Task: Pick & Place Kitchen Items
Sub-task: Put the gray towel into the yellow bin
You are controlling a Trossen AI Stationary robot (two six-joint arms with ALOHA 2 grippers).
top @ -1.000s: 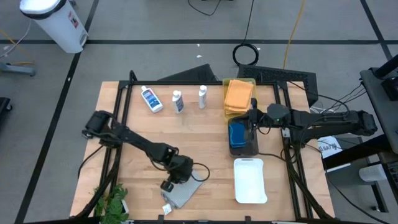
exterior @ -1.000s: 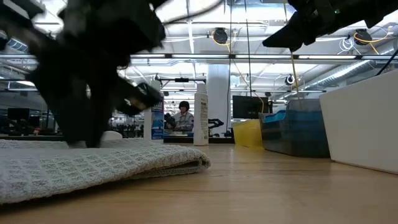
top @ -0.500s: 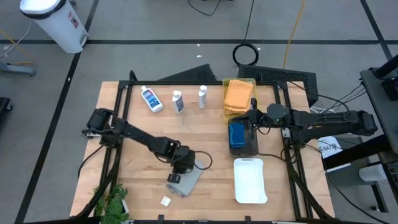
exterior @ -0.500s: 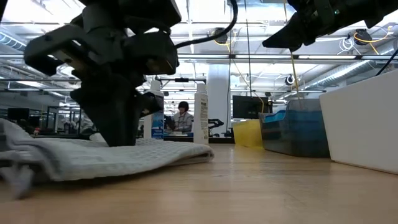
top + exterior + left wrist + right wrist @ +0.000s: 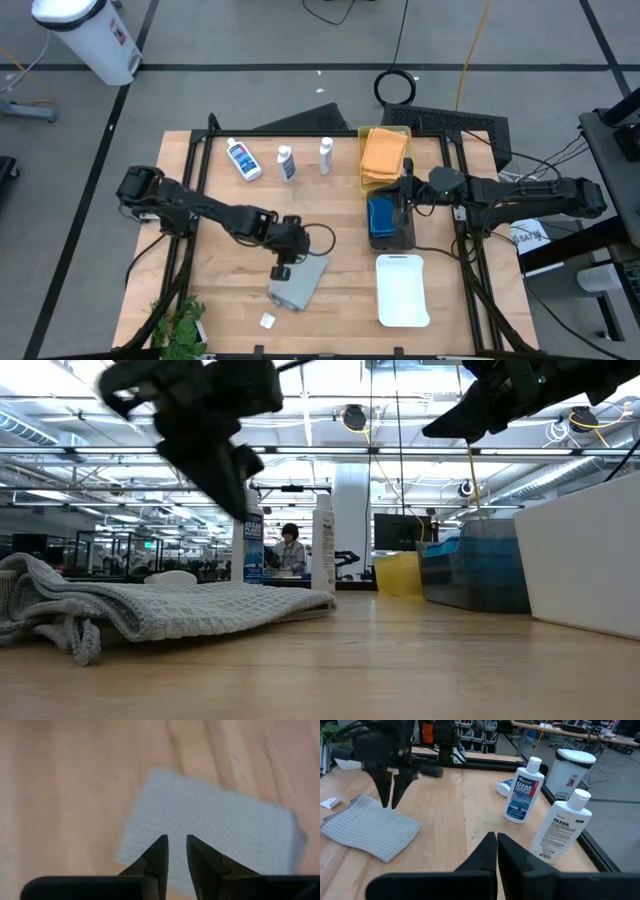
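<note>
A grey towel (image 5: 302, 285) lies flat on the wooden table near its front edge, one end bunched up (image 5: 45, 610). My left gripper (image 5: 281, 272) hangs just above the towel's left part, pointing steeply down. Its fingers (image 5: 177, 842) stand a narrow gap apart with nothing between them. My right gripper (image 5: 404, 190) is shut (image 5: 496, 840) and waits level above the dark grey tray (image 5: 392, 238), which holds blue sponges (image 5: 381, 213). Three white bottles (image 5: 286, 163) are at the far left. An orange towel (image 5: 383, 153) lies in the yellow tray (image 5: 364, 178).
A white tray (image 5: 402, 290) lies at the near right. A small white scrap (image 5: 267, 322) sits by the near edge. Black frame rails (image 5: 196, 190) run along the table's sides. Bare wood lies between the bottles and the towel.
My left gripper has moved away from the near edge and risen off the grey towel, tipping more level. The towel has slid along the table away from the near edge, and one end of it is now rumpled.
</note>
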